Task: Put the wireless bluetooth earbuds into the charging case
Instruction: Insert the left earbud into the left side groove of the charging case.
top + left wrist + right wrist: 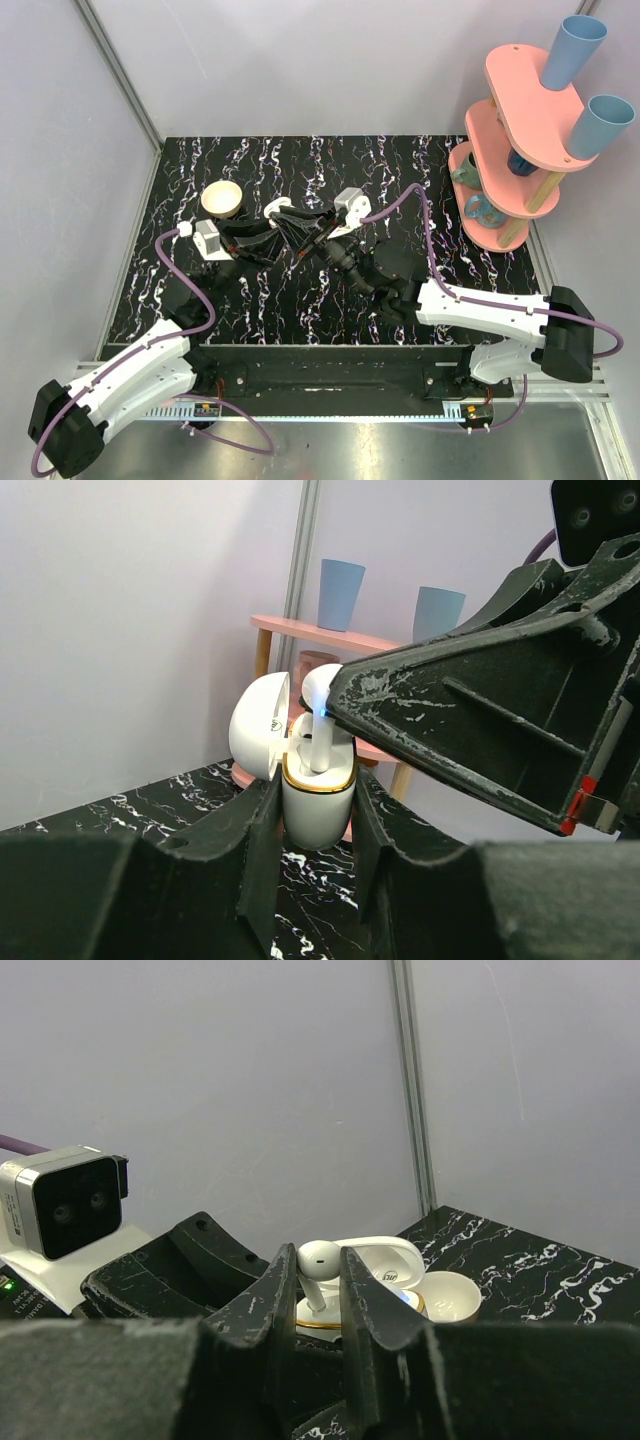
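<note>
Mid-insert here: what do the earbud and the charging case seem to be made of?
The earbud looks like glossy white hard plastic: bright highlights on its rounded head. The charging case seems smooth cream plastic too, with a soft sheen on its shell. The gold band at its rim looks metallic, perhaps only plated or painted.

you see a glossy white plastic earbud [318,1257], a gold-rimmed cream round clamshell case [318,815], a black table [400,165] veined white.
</note>
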Robot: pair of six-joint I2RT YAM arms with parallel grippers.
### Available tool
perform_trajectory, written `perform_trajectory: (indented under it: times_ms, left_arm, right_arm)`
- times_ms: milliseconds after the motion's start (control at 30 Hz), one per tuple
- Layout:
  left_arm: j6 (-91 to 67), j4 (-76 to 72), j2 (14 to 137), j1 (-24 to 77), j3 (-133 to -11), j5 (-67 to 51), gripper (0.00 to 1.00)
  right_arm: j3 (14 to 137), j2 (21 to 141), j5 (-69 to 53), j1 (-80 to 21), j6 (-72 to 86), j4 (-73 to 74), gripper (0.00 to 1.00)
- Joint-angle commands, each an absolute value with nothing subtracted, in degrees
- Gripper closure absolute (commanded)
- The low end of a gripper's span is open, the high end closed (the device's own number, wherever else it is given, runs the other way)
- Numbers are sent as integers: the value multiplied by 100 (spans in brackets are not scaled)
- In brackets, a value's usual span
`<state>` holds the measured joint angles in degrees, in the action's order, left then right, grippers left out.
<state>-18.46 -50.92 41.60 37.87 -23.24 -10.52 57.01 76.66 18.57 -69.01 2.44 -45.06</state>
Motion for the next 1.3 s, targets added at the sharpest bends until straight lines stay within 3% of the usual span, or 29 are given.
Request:
perform_trajectory:
  times_ms: [0, 1267]
  left_arm:
    - [-1775, -5695, 4034, 3814, -2435, -905, 100]
    - [-1802, -5748, 4069, 3858, -2461, -791, 100]
  right_arm:
    - [5818, 7532, 2039, -6943, 70, -4359, 89]
    - [5827, 7673, 2004, -7181, -211, -3858, 90]
